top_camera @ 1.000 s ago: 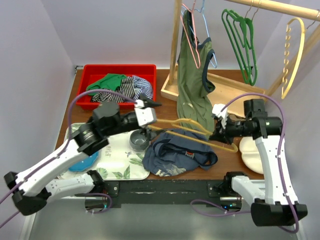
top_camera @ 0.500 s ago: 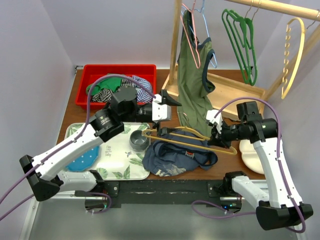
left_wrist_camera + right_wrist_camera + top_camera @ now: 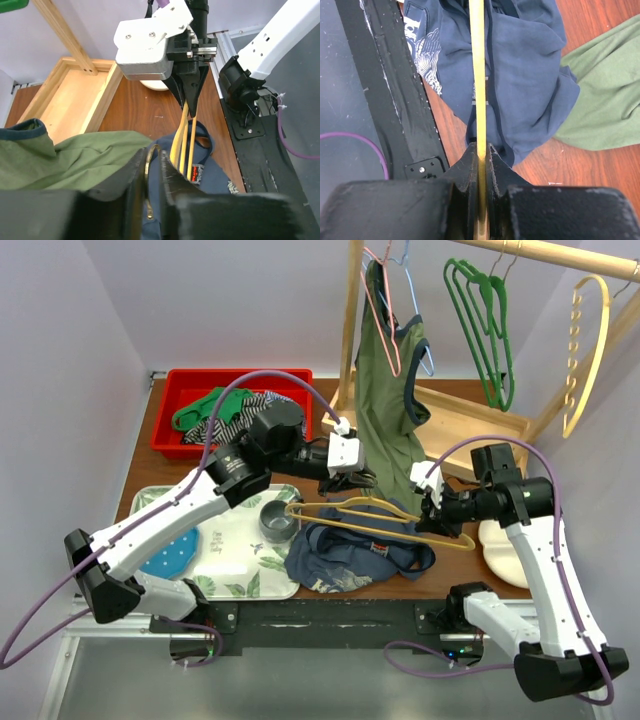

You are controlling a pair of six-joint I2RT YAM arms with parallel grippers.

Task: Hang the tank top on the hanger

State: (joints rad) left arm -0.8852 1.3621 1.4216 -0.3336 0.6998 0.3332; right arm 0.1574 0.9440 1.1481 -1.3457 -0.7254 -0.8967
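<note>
Right side: your right gripper (image 3: 480, 150) is clamped on one shoulder end of the mustard-yellow hanger (image 3: 478, 75). In the right wrist view the bar runs straight out from between its fingers.

Left side: your left gripper (image 3: 151, 156) reaches across to the hanger's hook. Its fingers are drawn in tight, with the hook sitting in the narrow slit between them.

The hanger lies roughly flat, spanning between your two grippers.

The navy tank top (image 3: 350, 558) lies crumpled on the table (image 3: 140, 112) directly beneath the hanger, near the front edge, with its pale grey print partly showing. You cannot tell from these views whether a strap is caught on the bar.

An olive-green tank top (image 3: 385, 410) hangs from the wooden rack (image 3: 352, 320) just behind, and its hem drapes down beside your left gripper.

A grey bowl (image 3: 275, 520) sits on the leaf-print tray (image 3: 235, 540), just left of the hanger's free end.
</note>
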